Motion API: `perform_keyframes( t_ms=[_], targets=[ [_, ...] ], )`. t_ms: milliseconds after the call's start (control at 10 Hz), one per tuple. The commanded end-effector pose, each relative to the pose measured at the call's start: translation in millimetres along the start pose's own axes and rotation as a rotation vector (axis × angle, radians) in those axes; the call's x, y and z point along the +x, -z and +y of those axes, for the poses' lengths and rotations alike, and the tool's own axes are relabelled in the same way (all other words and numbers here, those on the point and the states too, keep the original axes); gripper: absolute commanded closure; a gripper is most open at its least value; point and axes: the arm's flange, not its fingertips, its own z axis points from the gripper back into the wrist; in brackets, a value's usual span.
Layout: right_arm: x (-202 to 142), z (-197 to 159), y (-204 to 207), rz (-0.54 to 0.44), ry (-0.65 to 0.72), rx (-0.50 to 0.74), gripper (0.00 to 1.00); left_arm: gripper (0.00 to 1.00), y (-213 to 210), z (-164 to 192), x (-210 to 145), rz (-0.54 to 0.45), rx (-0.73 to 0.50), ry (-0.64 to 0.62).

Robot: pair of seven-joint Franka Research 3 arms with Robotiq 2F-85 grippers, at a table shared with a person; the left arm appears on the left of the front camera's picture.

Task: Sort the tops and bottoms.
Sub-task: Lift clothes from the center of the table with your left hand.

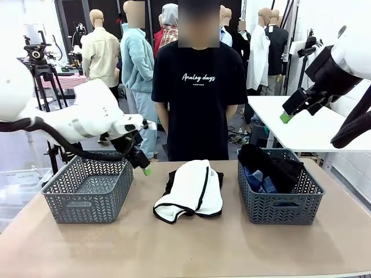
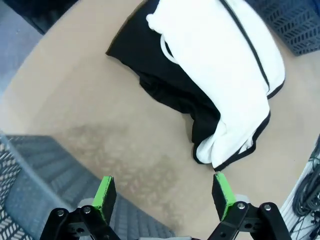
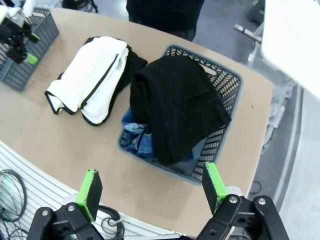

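A white garment with black edging [image 1: 191, 191] [image 2: 235, 65] [image 3: 90, 75] lies mid-table on top of a black garment [image 1: 170, 178] [image 2: 160, 80] [image 3: 134, 62]. A second black garment [image 1: 272, 165] [image 3: 175, 105] is heaped over blue denim [image 1: 261, 184] [image 3: 136, 137] in the right grey basket [image 1: 278, 211] [image 3: 227, 80]. My left gripper [image 1: 142, 163] [image 2: 164, 197] [image 3: 22, 45] hangs open and empty over the right rim of the left grey basket [image 1: 87, 202] [image 2: 35, 185], short of the white garment. High over the right basket, my right gripper [image 1: 290, 113] [image 3: 152, 192] is open and empty.
A person in a black printed T-shirt [image 1: 198, 87] stands at the far edge of the table, hands out of sight behind the body. The left basket holds nothing. A white side table [image 1: 301, 124] stands at the back right. Bare tabletop [image 1: 185, 249] runs along the front.
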Motion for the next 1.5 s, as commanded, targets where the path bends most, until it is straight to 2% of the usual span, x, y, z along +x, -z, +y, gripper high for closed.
perform_keyframes(
  t_ms=[0,100,300,400,700,900,1000,1100,1400],
  targets=[
    [-4,-1,3,0.005,-0.007,-0.005,0.0,0.0,21,3,33,0.104,-0.015,0.013],
    [-4,-1,3,0.005,-0.007,-0.005,0.0,0.0,33,-4,41,0.129,-0.022,0.02],
    [-4,-1,3,0.005,-0.007,-0.005,0.0,0.0,22,-14,41,0.145,0.088,0.04],
    [-4,-1,3,0.005,-0.007,-0.005,0.0,0.0,44,-10,35,0.112,-0.013,0.027],
    [-4,-1,3,0.005,-0.007,-0.005,0.0,0.0,43,-16,42,0.126,0.017,0.037],
    [-4,-1,3,0.005,-0.007,-0.005,0.0,0.0,47,-62,81,0.094,0.132,0.219],
    [-4,-1,3,0.005,-0.007,-0.005,0.0,0.0,53,-76,96,0.095,0.146,0.263],
    [-4,-1,3,0.005,-0.007,-0.005,0.0,0.0,58,-92,107,0.098,0.173,0.257],
    [-4,-1,3,0.005,-0.007,-0.005,0.0,0.0,87,-117,113,0.082,0.259,0.125]
  ],
)
